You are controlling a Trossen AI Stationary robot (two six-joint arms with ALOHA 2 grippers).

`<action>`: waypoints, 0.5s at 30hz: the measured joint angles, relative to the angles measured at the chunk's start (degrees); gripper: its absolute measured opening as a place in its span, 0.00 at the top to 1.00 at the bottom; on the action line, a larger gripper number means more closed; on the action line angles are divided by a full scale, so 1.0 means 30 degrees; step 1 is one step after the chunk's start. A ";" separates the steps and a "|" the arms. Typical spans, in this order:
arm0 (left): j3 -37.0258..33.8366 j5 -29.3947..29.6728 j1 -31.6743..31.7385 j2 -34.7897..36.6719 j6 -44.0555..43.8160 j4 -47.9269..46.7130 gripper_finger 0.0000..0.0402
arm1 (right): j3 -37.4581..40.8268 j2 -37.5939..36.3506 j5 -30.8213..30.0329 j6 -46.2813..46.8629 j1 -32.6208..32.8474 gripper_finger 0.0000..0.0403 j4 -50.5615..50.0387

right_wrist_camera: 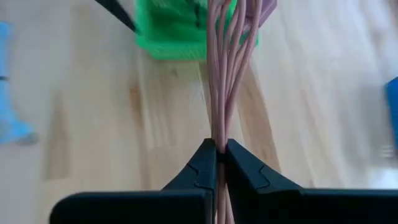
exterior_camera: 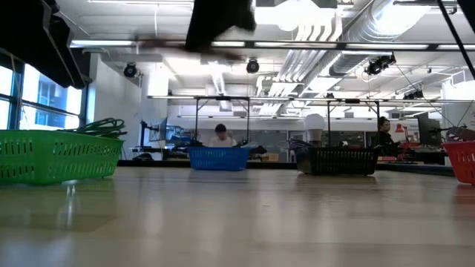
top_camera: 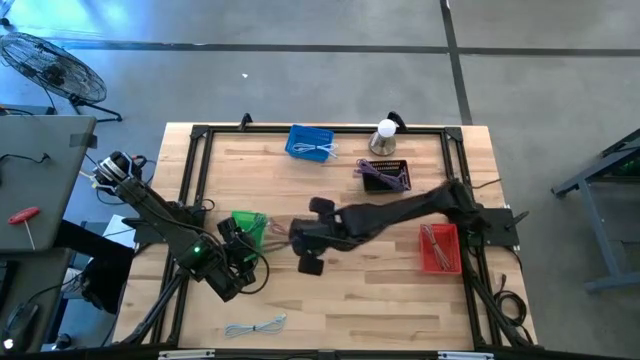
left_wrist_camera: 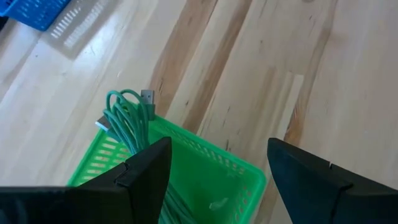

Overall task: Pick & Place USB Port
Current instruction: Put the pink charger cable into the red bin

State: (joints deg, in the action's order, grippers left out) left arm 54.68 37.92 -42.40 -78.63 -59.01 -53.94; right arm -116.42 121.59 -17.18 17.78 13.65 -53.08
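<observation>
We're idling the left tool (left_wrist_camera: 214,171) with jaws wide apart over the green basket (left_wrist_camera: 205,180); right tool (right_wrist_camera: 217,155) is clamping the pink USB cable (right_wrist_camera: 225,68) mid-counter, just beside that basket; next we're lifting and carrying to its bin.

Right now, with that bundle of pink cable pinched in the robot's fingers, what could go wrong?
The right gripper pinches the pink cable only at its very tips, so strands might slip out. The cable hangs in loose loops close to the green basket, so it could snag the rim. The left gripper hovers open over that basket, and the arms look close enough to bump.
</observation>
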 joint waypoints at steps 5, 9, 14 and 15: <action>0.0000 -0.0554 -0.0003 0.0000 -0.0040 0.0083 0.36 | -0.2904 -0.0677 -0.2907 0.1279 0.1943 0.98 -0.5415; 0.0000 -0.0969 -0.0010 0.0000 -0.0401 0.0078 0.36 | -0.4640 -0.1416 -0.4776 0.4942 0.3696 0.98 -1.0325; 0.0000 -0.0994 -0.0003 0.0000 -0.0434 0.0112 0.36 | -0.4272 -0.2720 -0.4709 0.9261 0.6202 0.98 -1.1879; 0.0000 -0.0983 -0.0003 0.0000 -0.0434 0.0105 0.36 | -0.4048 -0.2960 -0.4620 1.0038 0.6706 0.98 -1.1749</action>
State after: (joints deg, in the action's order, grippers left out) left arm 54.68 34.97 -42.41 -78.63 -60.31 -53.63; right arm -128.57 112.71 -31.04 47.90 33.77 -88.32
